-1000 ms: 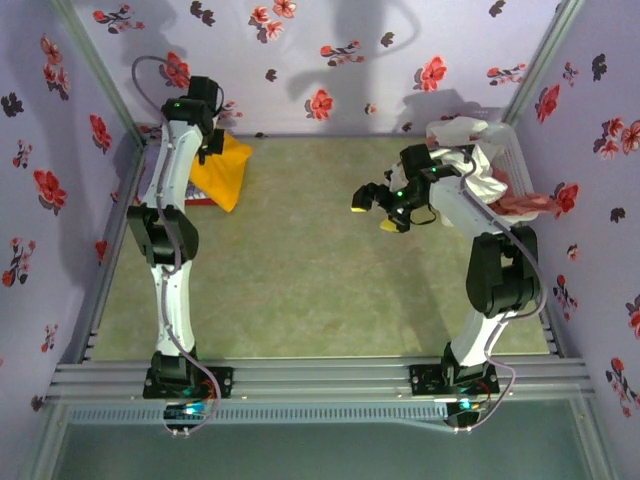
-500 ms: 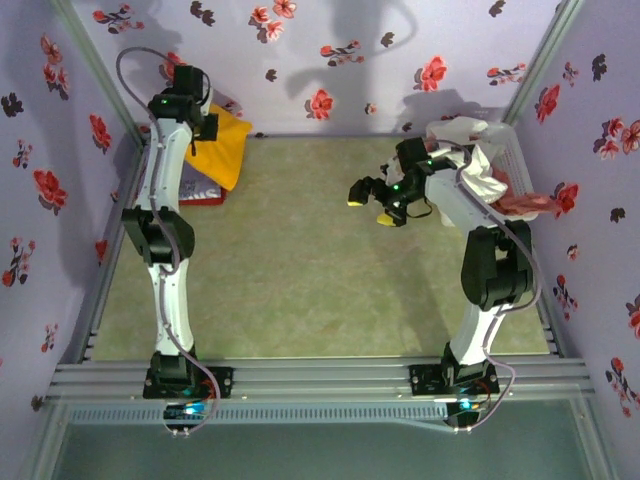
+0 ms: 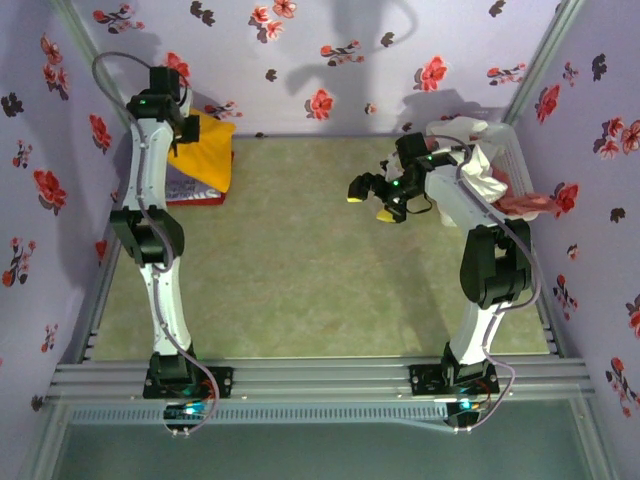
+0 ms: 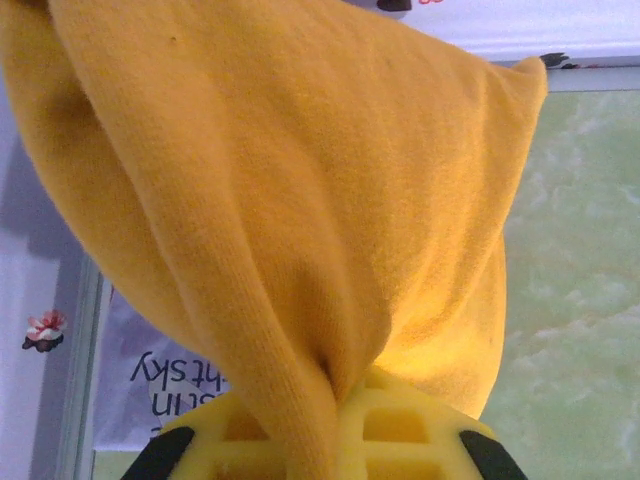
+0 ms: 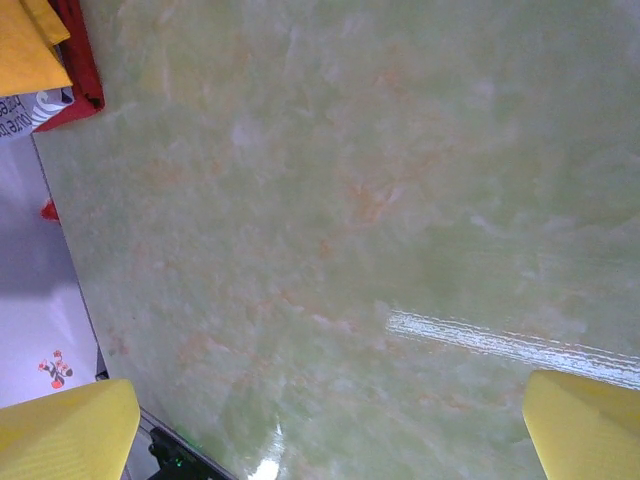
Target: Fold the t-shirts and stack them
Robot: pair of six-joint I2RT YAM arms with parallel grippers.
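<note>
I see the green table (image 3: 300,270) bare across its middle. At its far right corner lies a heap of shirts (image 3: 485,165), white and pink, loose and unfolded, just behind the right arm (image 3: 480,230). At the far left corner the orange shirt (image 3: 207,150) hangs from the left gripper (image 3: 185,128), over a lavender shirt (image 3: 183,188) with lettering and a red shirt (image 3: 208,199) lying flat beneath; whether it touches them I cannot tell. On the left wrist camera, the left gripper (image 4: 335,430) is clamped on a gather of orange cloth. The right gripper (image 3: 371,208) hovers above the table's far middle, its fingers (image 5: 65,430) spread wide, nothing between them.
</note>
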